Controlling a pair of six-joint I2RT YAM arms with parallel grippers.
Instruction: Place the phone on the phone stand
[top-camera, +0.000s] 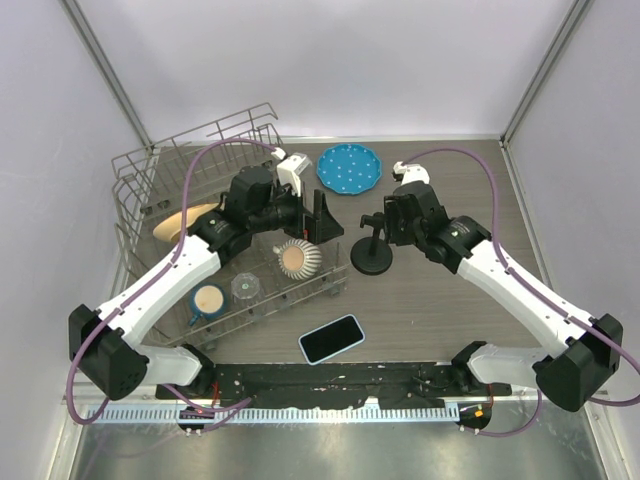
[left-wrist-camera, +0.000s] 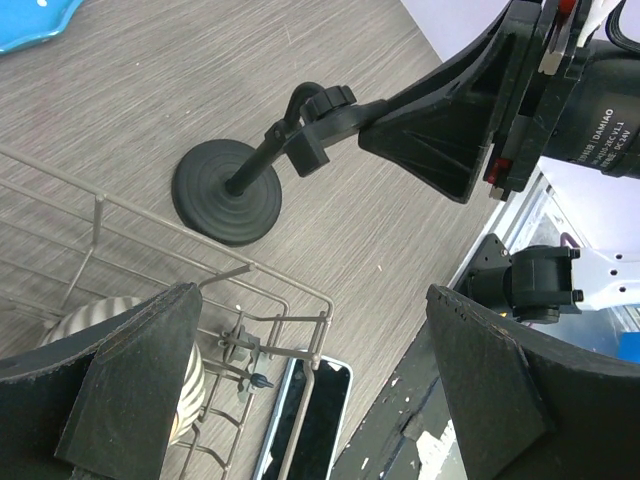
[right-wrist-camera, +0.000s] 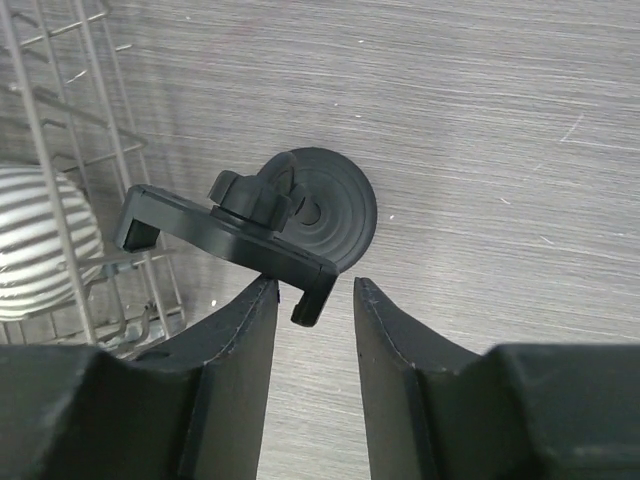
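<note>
Two robot arms reach inward toward the phone stand (top-camera: 373, 256), which stands upright. The right arm stretches in from the stand's right. The right gripper (right-wrist-camera: 313, 285) has its jaws partly apart, with one end of the stand's cradle between the fingertips but not pinched. The left arm extends over a wire dish rack (top-camera: 160, 180), and the left gripper (top-camera: 322, 220) hangs spread wide and empty just left of the stand. The phone (top-camera: 331, 338) lies flat, screen up, well apart from the stand on the side nearer the arm bases.
</note>
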